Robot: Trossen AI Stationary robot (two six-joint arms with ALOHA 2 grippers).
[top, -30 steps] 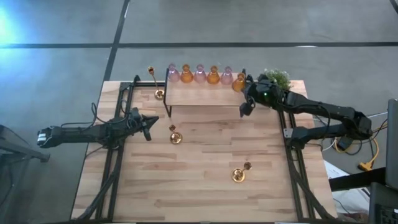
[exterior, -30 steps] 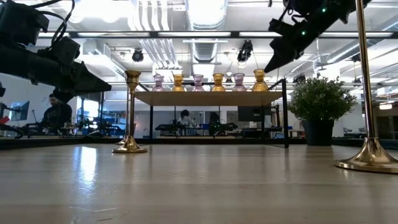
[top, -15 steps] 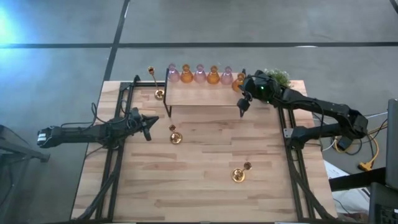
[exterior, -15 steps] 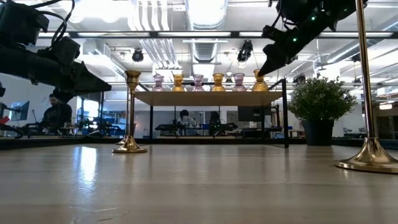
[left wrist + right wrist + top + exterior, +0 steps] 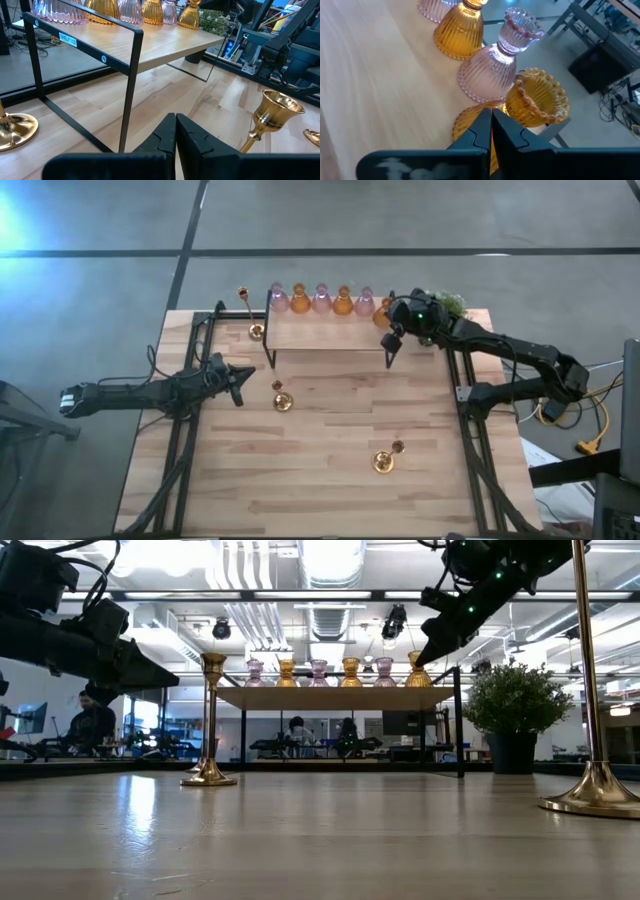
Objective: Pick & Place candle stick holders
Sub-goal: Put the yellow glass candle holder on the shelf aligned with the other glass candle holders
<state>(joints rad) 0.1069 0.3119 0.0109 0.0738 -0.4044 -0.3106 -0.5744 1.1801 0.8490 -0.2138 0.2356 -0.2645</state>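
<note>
Right gripper (image 5: 391, 340): jaws closed, empty, at the shelf's (image 5: 330, 330) right end, just beside the end amber holder (image 5: 537, 100).
Left gripper (image 5: 238, 383): closed, empty, near the table's (image 5: 330, 480) left edge.

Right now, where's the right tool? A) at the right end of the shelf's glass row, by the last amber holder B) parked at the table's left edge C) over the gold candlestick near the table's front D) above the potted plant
A: the right tool, fingers shut, hangs at the shelf's right end beside the last amber holder, with nothing held.
</note>
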